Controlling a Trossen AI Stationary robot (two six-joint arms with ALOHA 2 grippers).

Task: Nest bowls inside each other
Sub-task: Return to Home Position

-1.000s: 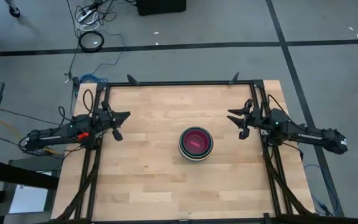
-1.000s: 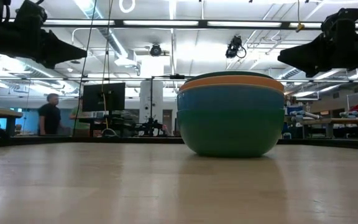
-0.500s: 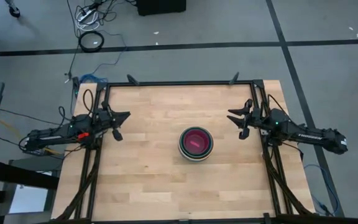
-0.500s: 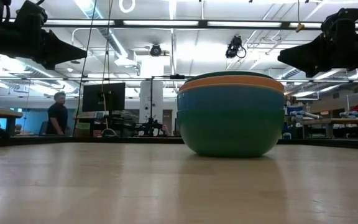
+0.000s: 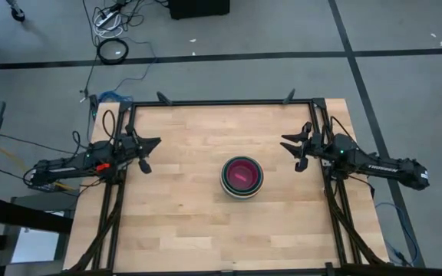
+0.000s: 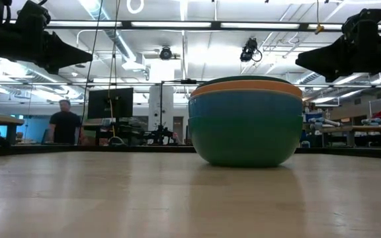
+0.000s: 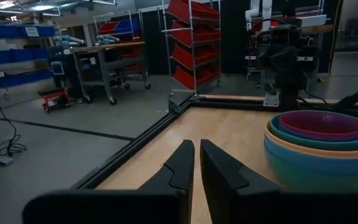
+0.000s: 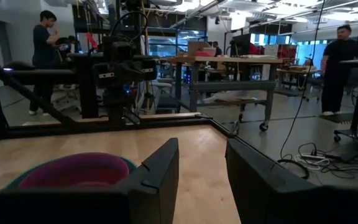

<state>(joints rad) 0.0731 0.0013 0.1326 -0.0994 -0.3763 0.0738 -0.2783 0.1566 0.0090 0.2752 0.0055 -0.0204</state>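
The bowls (image 5: 242, 176) stand nested in one stack near the table's middle, a little toward the right, resting by the outermost bowl's base on the wood. The innermost bowl (image 7: 320, 124) is pink. Teal, orange and blue rims (image 6: 245, 99) ring it, and the outermost is teal-green. My left gripper (image 7: 196, 144) hovers at the table's left edge (image 5: 156, 142), level, pointing inward over the table, shut with only a thin slit and nothing between its fingers. My right gripper (image 8: 202, 144) hovers at the right edge (image 5: 286, 143), level and open, also with nothing between its fingers.
Bare wood (image 5: 183, 199) lies all around the stack. A black frame (image 5: 221, 102) with two clamps borders the table's far edge. Beyond the table are shelves, benches and people (image 8: 336, 62) in the room.
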